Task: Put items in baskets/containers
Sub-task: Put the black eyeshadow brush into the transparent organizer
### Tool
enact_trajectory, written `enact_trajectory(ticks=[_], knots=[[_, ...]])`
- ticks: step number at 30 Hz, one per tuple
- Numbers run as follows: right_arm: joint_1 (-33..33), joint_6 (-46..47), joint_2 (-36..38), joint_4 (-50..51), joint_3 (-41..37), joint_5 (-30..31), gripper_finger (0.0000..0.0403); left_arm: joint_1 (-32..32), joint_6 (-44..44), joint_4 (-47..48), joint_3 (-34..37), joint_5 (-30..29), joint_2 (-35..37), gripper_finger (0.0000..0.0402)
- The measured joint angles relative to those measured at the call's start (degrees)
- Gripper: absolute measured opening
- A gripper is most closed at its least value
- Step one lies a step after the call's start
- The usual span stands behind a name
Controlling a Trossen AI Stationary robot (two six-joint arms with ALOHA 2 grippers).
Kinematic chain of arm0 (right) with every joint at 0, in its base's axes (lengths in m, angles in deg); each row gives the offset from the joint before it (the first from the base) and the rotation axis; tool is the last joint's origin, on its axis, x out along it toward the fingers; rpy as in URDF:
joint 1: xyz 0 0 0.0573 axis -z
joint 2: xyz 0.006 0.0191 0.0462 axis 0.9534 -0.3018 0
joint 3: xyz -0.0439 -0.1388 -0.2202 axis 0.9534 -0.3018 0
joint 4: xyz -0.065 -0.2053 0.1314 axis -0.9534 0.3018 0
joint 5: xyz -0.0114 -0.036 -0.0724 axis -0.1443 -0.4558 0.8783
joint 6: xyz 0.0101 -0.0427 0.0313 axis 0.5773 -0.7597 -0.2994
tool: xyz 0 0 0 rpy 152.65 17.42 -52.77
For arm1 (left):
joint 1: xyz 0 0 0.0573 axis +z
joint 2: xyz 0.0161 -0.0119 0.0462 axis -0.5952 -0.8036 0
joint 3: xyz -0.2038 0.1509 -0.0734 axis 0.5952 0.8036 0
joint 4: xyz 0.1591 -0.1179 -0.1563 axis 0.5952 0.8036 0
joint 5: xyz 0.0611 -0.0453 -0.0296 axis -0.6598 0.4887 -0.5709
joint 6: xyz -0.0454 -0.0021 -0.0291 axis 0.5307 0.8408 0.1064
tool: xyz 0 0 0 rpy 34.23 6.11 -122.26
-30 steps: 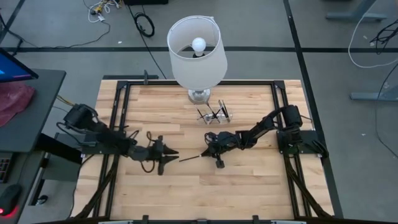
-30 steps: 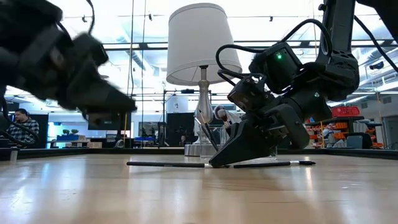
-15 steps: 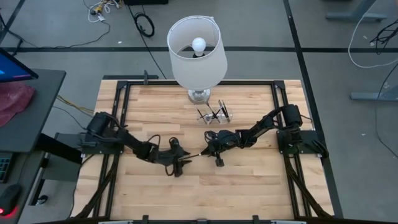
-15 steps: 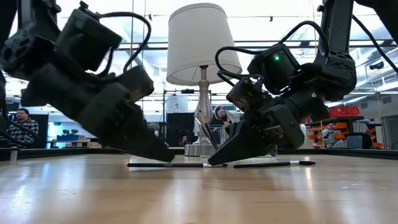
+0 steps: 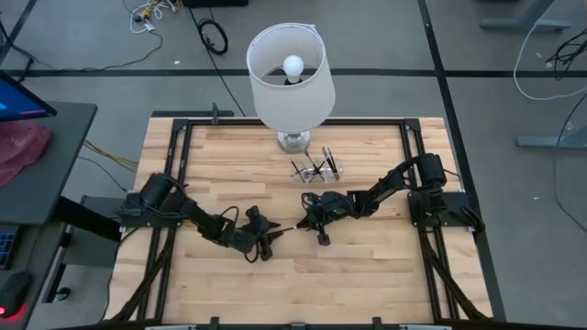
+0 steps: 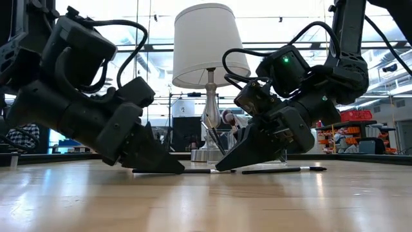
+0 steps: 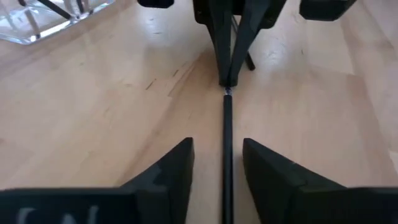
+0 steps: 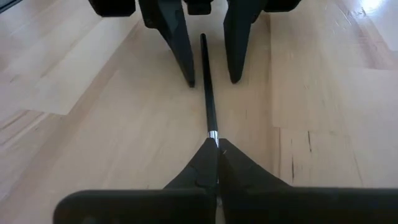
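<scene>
1. Left gripper (image 5: pixel 267 237), about seven o'clock of table centre, down at the wood. Its two fingers (image 7: pixel 168 171) stand apart, one on each side of a brush handle and clear of it. We read this as a straddle ahead of a pinch: the handle is too slim to lift unless it lies centred between the jaws.

2. Makeup brush (image 7: pixel 227 149), a thin dark handle lying flat on the table (image 5: pixel 367 266), running from the left gripper toward three o'clock to the right gripper. The wrist views show it straight on the line between the two tools.

3. Right gripper (image 5: pixel 304 220), at table centre, tilted tip-down. Its fingers (image 8: pixel 199 168) are closed together, pinching the brush at its silver ferrule. We judge it pins that end so the handle cannot roll or swing while the left side takes hold; a handover seems in hand.

4. Second brush (image 6: pixel 283 170), lying loose on the wood just behind the right gripper in the low view, touched by neither arm.

5. Clear box (image 5: pixel 316 168), about twelve o'clock of centre, near the right gripper. Several brushes already lie across it, some overhanging the rim, so we judge the task well along. It stands apart from the two brushes still on the table.

6. Lamp (image 5: pixel 290 78), at twelve o'clock behind the box, its base just beside it. No part of the task; an obstacle to approach over the box.
</scene>
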Motion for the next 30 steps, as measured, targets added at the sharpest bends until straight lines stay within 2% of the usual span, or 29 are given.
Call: enact_trajectory(ticks=[3,8,9,15,22,26,30], knots=[[0.00,0.00,0.00,-0.10,0.00,0.05,0.0004,-0.11,0.03,0.72,0.03,-0.45,-0.04,0.0109],[0.13,-0.43,-0.05,-1.42,-0.09,0.98,0.0004,0.05,-1.50,0.63,0.13,0.67,-0.04,0.0021],[0.20,-0.41,-0.11,-2.07,-0.13,1.05,0.0004,0.06,-1.34,0.46,0.25,0.87,-0.04,0.0015],[-0.08,0.12,1.24,-5.58,-0.24,1.22,0.0012,-0.12,-1.04,-0.46,0.36,0.82,-0.17,0.0020],[-0.13,0.35,10.68,0.23,-0.13,5.22,0.0040,-1.70,-3.80,-4.37,0.42,-2.64,-0.42,0.0013],[-0.65,4.22,15.75,6.16,-0.11,5.06,0.0064,-3.07,-6.54,-6.30,0.63,-7.21,0.03,0.0013],[-1.58,10.66,17.33,6.60,-0.09,5.05,0.0088,-3.95,-9.97,-9.49,0.55,-12.61,3.40,0.0011]])
